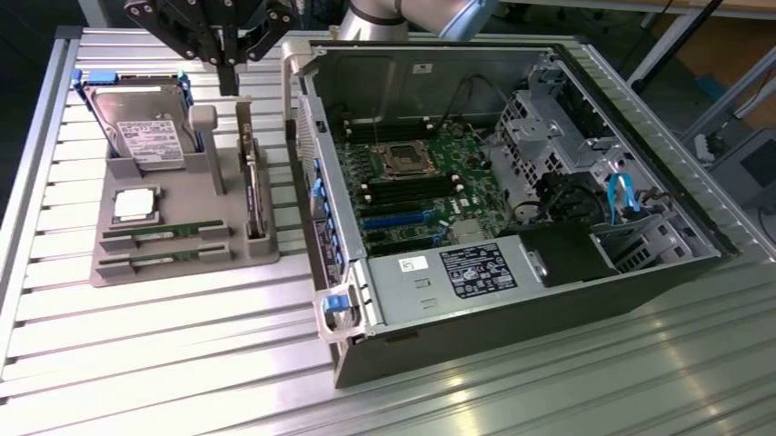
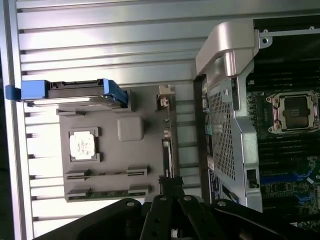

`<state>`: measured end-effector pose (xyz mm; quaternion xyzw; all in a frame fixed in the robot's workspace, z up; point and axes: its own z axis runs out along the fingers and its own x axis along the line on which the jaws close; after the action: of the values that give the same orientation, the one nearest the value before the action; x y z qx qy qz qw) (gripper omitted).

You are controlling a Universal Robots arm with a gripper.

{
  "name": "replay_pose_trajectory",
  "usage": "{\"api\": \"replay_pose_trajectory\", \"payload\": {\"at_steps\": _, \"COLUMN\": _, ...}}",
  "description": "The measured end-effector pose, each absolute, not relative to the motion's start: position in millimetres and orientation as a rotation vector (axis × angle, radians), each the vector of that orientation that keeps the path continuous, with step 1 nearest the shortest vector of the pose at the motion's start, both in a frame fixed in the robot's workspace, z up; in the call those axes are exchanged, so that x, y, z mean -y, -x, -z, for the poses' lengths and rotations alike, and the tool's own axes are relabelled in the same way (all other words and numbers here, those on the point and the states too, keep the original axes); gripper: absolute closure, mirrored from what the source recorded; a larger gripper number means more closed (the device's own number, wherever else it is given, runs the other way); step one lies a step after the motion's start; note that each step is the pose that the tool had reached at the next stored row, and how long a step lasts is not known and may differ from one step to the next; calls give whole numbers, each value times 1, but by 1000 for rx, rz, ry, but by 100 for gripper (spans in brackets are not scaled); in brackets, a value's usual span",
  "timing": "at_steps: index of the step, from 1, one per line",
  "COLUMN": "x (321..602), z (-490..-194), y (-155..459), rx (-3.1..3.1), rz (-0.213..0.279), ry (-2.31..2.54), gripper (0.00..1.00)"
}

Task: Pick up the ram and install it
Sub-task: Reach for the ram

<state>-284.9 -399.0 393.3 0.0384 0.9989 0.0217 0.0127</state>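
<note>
Starting big: slatted metal table (image 1: 145, 363) under the whole lot. Next size down, open pc case (image 1: 401, 82) lying on its side toward the exterior view's right, lid off, motherboard (image 1: 455, 182) exposed, cpu socket (image 1: 401, 161) in the middle, dark memory slots (image 1: 391, 193) right beside it. Can't spot any green stick seated in those, so calling them unfilled, fwiw.

Then the grey parts holder (image 1: 182, 186) on the exterior view's left, just beside the case. Loaded up with a hard drive (image 1: 144, 127) standing at the far end, a dark expansion card (image 1: 253, 191) upright along the edge nearest the case, and a square silver processor (image 1: 134, 205) flat in its pocket.

Now the ram (image 1: 164, 259): parked on edge in the long slots at the holder's near end, bit of green visible along the top. Looks like two sticks side by side in the exterior view, though hard to swear to the second one from the wrist view. Untouched either way.

Smallest last, the gripper (image 1: 228, 80): hanging in the air above the holder's far end, roughly between the hard drive and the card, apart from the ram and not touching anything. Fingers pinched together, clutching nothing at all.

Progress verdict, judging purely from the layout: basically zero. No pick, no carry, no seating. Both halves of the job, the pickup and the install, left to do.
</note>
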Motion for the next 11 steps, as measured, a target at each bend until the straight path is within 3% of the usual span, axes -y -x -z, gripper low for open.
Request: {"api": "replay_pose_trajectory", "payload": {"at_steps": 11, "x": 399, "z": -393, "y": 318, "rx": -3113, "rz": -68, "ry": -120, "gripper": 89}}
